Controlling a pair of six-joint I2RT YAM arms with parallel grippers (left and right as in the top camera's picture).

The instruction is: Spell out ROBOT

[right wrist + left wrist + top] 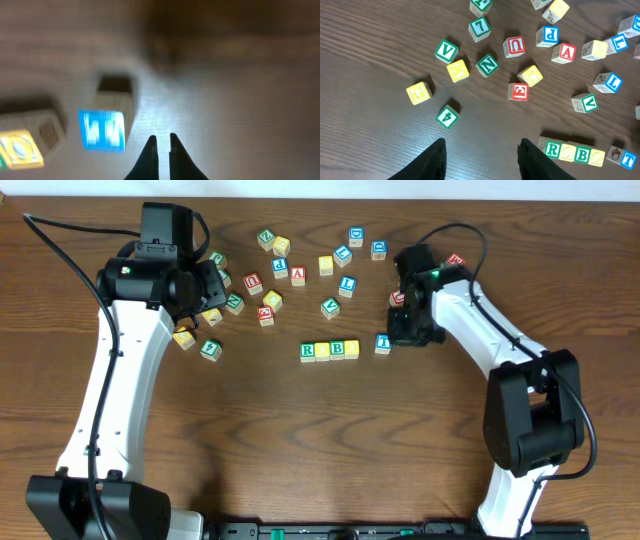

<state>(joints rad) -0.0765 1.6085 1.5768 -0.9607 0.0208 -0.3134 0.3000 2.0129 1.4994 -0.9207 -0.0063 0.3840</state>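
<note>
In the middle of the table, a green R cube (308, 351), a yellow cube (323, 350), a green B cube (338, 349) and a second yellow cube (352, 348) stand in a touching row. The blue T cube (383, 343) sits a small gap to their right. The left wrist view shows the same row, R (551, 148) to T (627, 159). My right gripper (402, 332) hovers just right of the T cube (101, 129), shut and empty (163, 137). My left gripper (212, 284) is over the left cluster, open with nothing between its fingers (482, 142).
Loose letter cubes lie scattered across the back of the table, among them a red A (297, 275), a green V (330, 308), a blue L (347, 283) and a green 4 (210, 349). A red cube (397, 298) lies beside the right arm.
</note>
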